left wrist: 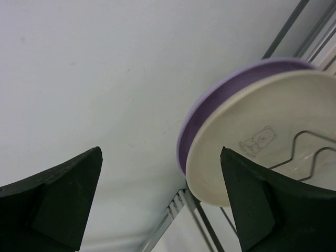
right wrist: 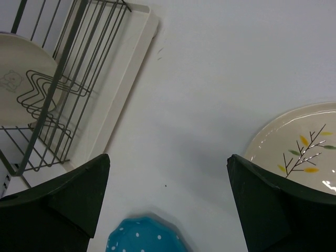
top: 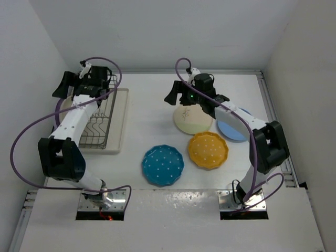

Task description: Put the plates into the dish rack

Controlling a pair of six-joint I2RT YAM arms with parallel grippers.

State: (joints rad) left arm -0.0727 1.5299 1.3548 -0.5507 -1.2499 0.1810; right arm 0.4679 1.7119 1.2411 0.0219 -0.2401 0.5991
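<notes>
White table (top: 152, 94): left gripper (left wrist: 160, 173), spread empty beside the racked cream plate (left wrist: 252, 152), could knock it over when moving; right gripper (right wrist: 168, 163) likewise gapes empty.

White table (top: 152, 113) in the middle, flat and smooth. Plain white walls on three sides: back wall (top: 157, 31) at 12 o'clock, left wall (top: 21, 79) at 9 o'clock, right wall (top: 310, 79) at 3 o'clock. Much like the inside of a small white box. Thin grey far rail (top: 147, 72) along the table's edge at 12 o'clock, right at the foot of the back wall. Grey side rail (top: 266, 94) down the edge at 3 o'clock, a bit slanted in the top view. White board (top: 173, 220) across the near edge at 6 o'clock, a little shiny, with two square holes cut in it. Soft, even light everywhere. Only pale, fuzzy shadows on the table. White and grey all around.
</notes>
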